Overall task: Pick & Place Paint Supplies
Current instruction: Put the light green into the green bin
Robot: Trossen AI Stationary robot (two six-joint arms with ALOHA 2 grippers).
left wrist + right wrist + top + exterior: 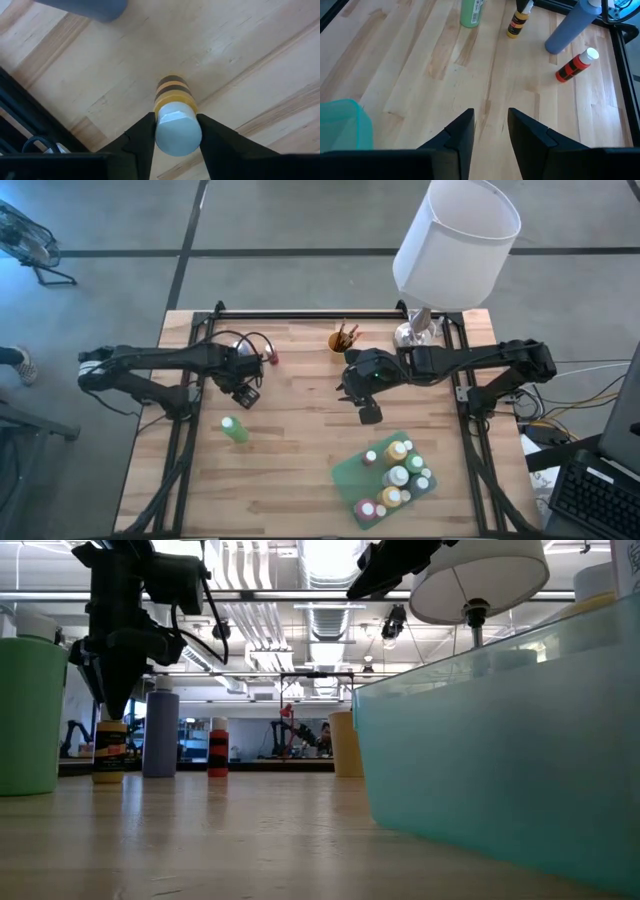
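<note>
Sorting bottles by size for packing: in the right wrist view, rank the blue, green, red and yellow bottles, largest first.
1. Blue bottle.
2. Red bottle and yellow bottle: alike.
Green bottle: cropped by the frame, unrankable.
</note>
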